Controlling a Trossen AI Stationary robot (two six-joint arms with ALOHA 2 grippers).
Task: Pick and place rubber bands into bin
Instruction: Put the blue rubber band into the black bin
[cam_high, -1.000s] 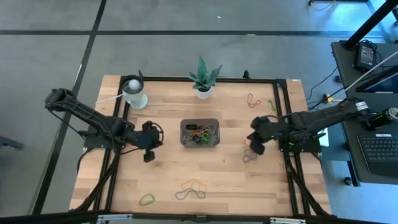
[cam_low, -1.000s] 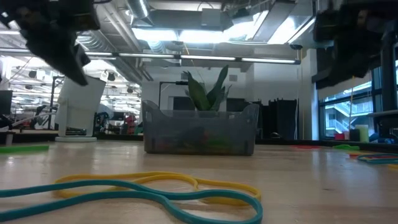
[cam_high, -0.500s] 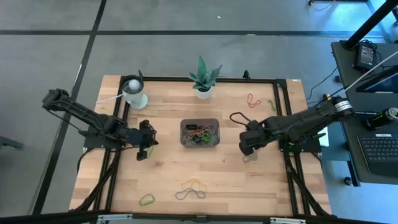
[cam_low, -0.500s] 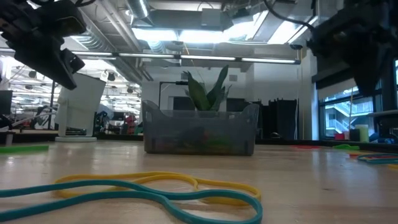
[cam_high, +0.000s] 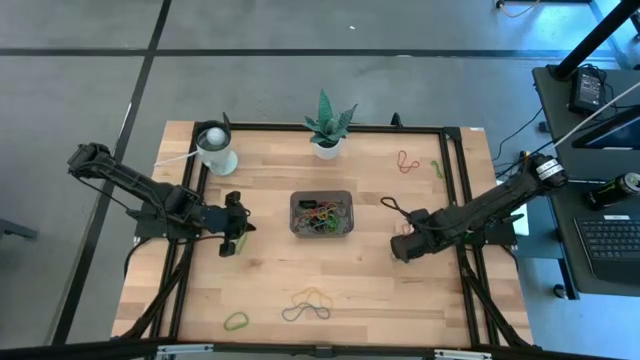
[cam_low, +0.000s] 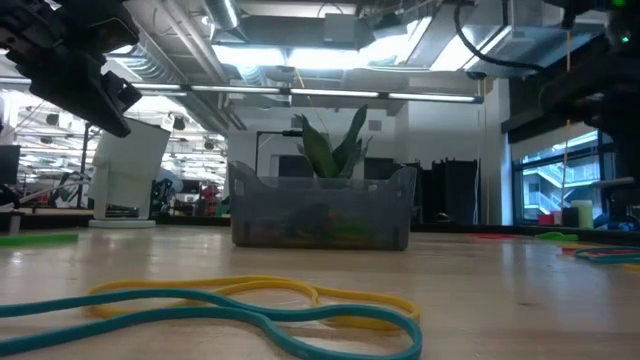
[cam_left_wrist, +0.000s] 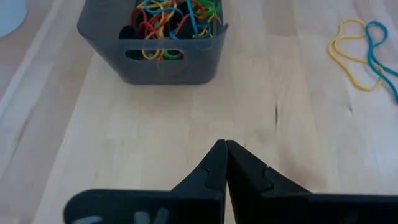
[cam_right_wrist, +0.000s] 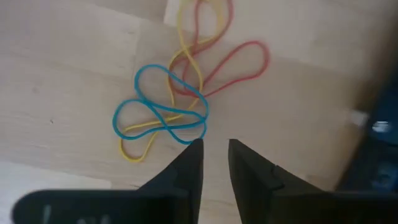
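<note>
From above, you see a pale wooden table (cam_high: 330, 260) edged by a black frame. A white lamp stands in its upper left corner, and a small potted plant (cam_high: 326, 127) sits at the middle of the upper edge. Nothing stands between either arm and the bin.

Your right gripper (cam_high: 402, 248) is at centre right of the high view, low over the wood just right of the bin. In its wrist view the two dark fingers (cam_right_wrist: 186, 171) stand slightly apart with bare wood showing between them, holding nothing. Just beyond the fingertips lies a tangle of rubber bands (cam_right_wrist: 171, 102): a blue loop, a yellow loop and a red loop overlapping, flat on the table and not touched.

Your left gripper (cam_high: 229, 240) hangs left of the bin, its fingers pressed together and empty, with the tips pointing toward the bin.

The bin (cam_high: 321, 213), a dark grey translucent tray, sits at the table's centre. Its floor is covered with mixed bands in red, yellow, blue, green and black.

More loose bands lie elsewhere: a yellow and a teal loop (cam_high: 308, 304) at lower centre, a green loop (cam_high: 236, 321) at lower left, and a red one (cam_high: 406, 161) at upper right.
</note>
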